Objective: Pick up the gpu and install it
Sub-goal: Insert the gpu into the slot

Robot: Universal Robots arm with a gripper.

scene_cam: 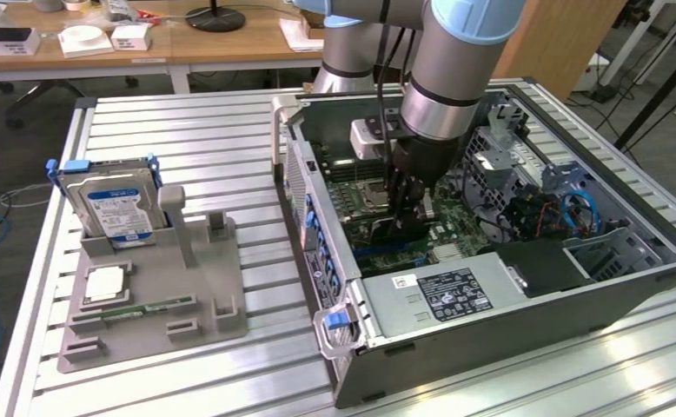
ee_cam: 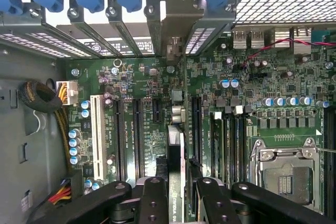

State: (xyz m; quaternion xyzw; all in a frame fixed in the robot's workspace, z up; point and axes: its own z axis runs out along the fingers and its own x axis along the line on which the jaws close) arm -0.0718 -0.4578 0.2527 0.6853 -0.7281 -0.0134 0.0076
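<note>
The gpu (ee_cam: 175, 150) shows edge-on in the wrist view as a thin black card with a printed label near my fingers. Its silver bracket (ee_cam: 176, 30) reaches up to the slot openings in the case's rear wall. My gripper (ee_cam: 178, 188) is shut on the card, one black finger on each side. The card stands upright over the green motherboard (ee_cam: 131, 82), between two long black expansion slots; whether it sits in a slot I cannot tell. In the exterior view my gripper (scene_cam: 407, 213) is lowered deep inside the open computer case (scene_cam: 350, 339), and the gpu (scene_cam: 399, 228) is mostly hidden below it.
A grey fixture (scene_cam: 205, 304) on the slatted table, at the exterior view's left, holds a hard drive (scene_cam: 112, 204), a processor (scene_cam: 104, 282) and a memory stick (scene_cam: 153, 306). Inside the case are the power supply (scene_cam: 448, 295), blue cables (scene_cam: 570, 213), a processor socket (ee_cam: 286, 177) and a white slot (ee_cam: 96, 129).
</note>
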